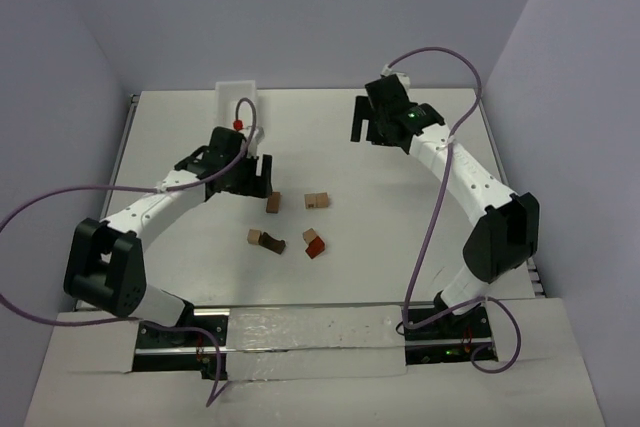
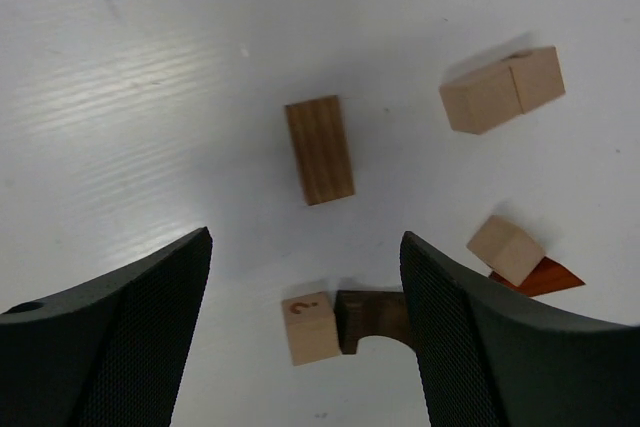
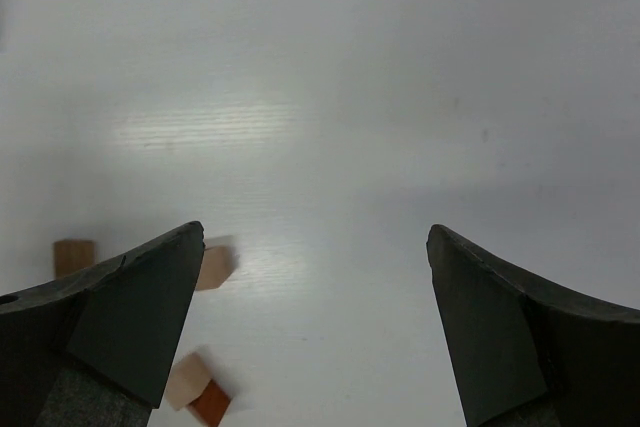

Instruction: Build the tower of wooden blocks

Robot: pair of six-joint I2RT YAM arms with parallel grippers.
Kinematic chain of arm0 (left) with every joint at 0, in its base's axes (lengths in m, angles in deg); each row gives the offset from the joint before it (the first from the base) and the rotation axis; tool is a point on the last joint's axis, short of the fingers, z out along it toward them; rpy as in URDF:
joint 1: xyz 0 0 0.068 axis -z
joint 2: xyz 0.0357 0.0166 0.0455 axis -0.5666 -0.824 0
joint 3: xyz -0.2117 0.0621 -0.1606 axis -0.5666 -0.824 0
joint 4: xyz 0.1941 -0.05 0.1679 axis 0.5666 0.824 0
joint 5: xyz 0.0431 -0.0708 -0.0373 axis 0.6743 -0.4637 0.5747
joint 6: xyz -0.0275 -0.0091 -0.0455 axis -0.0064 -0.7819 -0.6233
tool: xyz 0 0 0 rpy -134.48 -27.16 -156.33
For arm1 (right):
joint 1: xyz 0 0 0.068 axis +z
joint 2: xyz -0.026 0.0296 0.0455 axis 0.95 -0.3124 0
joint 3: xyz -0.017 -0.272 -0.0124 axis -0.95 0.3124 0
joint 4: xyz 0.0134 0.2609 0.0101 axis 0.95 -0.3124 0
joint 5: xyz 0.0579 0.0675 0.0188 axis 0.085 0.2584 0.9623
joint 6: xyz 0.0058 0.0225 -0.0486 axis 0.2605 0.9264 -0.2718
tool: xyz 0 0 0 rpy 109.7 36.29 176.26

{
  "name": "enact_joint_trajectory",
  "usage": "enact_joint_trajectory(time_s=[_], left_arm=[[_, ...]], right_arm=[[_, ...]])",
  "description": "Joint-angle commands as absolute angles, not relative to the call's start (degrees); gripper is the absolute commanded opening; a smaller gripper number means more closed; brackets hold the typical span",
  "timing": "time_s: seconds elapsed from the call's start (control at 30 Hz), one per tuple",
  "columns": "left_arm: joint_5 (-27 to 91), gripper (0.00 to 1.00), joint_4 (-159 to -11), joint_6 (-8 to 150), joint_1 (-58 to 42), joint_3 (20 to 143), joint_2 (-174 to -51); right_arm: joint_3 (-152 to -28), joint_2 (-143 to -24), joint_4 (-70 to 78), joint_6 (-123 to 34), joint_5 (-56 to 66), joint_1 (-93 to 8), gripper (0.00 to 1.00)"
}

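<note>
Plainly, found no stack: saw the wood block tower (image 1: pixel 314 243) only as loose pieces lying flat on the table (image 1: pixel 400 237). Held the left gripper (image 2: pixel 305 237) spread wide and empty, dark brown block (image 2: pixel 319 150) just ahead of the fingertips, tan pair (image 2: pixel 502 90) ahead-right, marked tan cube (image 2: pixel 310 328) between the fingers. Held the right gripper (image 3: pixel 313 229) equally wide, gripping nothing, blocks off to its left.

Bright, even light; soft shadows; mild glare.
</note>
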State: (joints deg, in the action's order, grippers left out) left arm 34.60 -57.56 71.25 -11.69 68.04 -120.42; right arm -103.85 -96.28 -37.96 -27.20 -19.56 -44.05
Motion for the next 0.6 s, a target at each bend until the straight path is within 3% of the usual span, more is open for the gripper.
enact_joint_trajectory(time_s=[0.0,0.57], left_arm=[[33.62,0.82,-57.59,68.03,-7.09,68.65,-123.27],[39.49,0.69,-56.5,67.02,-3.67,73.38,-139.9]], right_arm=[[-100.95,-92.22,-35.42,-28.43,-19.89,-47.44,1.0],[-94.52,-90.34,-32.19,-27.55,-16.92,-50.62,1.0]])
